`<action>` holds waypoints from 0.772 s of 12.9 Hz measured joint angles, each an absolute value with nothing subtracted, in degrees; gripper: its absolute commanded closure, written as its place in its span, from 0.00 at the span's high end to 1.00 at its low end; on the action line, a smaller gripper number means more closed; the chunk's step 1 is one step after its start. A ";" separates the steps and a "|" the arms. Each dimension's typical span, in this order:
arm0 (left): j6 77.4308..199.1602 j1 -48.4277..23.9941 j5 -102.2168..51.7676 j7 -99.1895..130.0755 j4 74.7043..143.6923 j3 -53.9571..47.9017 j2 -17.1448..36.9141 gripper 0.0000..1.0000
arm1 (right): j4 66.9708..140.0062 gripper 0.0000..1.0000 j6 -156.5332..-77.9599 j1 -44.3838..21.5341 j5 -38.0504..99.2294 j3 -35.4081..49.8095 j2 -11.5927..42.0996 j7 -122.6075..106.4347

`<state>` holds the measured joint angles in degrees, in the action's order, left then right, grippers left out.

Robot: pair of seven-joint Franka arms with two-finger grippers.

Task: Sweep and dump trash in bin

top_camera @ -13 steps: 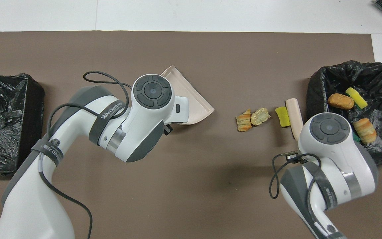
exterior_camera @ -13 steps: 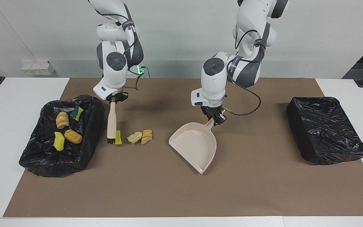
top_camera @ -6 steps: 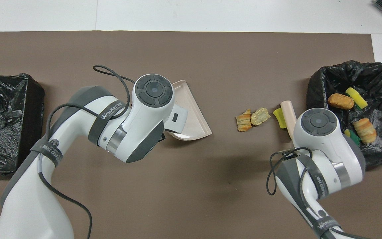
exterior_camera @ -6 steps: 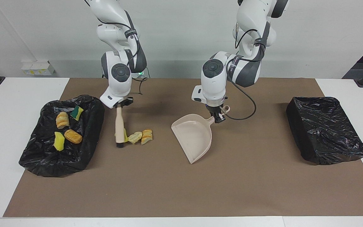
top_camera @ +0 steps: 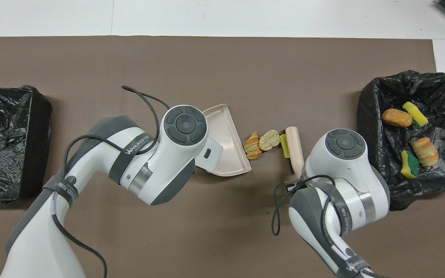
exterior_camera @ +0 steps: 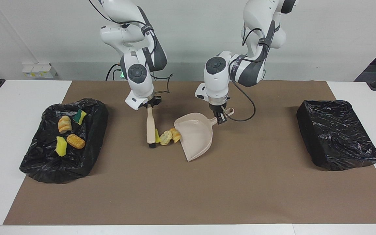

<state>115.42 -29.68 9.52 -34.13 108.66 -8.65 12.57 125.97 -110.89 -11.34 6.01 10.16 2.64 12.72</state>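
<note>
The trash lies in two groups. Three scraps sit in a tight row on the brown mat (exterior_camera: 240,195) near the middle of the table: a thin yellow sponge piece (exterior_camera: 157,135) standing on edge against the brush (exterior_camera: 150,129), a pale crinkled bread-like chunk (exterior_camera: 165,137) touching it, and a ridged tan-orange chunk (exterior_camera: 175,134) whose end rests at the open lip of the beige dustpan (exterior_camera: 196,135). The other four scraps lie in the black-lined bin (exterior_camera: 41,163) at the right arm's end: a green-backed yellow sponge (exterior_camera: 80,116), a striped tan roll (exterior_camera: 64,124), a smooth orange-brown loaf-shaped chunk (exterior_camera: 75,141) and a plain yellow sponge wedge (exterior_camera: 61,146). The right gripper (exterior_camera: 149,106) is clamped shut on the top of the brush handle, the brush slanting low with its dark bristles on the mat. The left gripper (exterior_camera: 220,117) is closed on the dustpan's handle, the pan tilted with its mouth toward the scraps. A second black-lined bin (exterior_camera: 336,133) stands at the left arm's end, well apart from the rest.
</note>
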 measured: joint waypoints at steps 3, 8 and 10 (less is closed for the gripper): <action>119.09 -30.10 9.52 -34.30 114.60 -8.85 9.59 0.00 | 124.32 0.00 -108.53 -10.08 6.33 9.84 2.86 13.64; 121.59 -30.47 9.52 -34.56 117.75 -8.85 8.28 0.00 | 124.05 0.00 -107.91 -9.01 6.33 9.62 2.95 12.90; 122.59 -30.62 9.52 -34.56 118.70 -8.85 8.22 0.00 | 124.44 0.00 -108.04 -11.24 6.88 9.80 3.25 12.91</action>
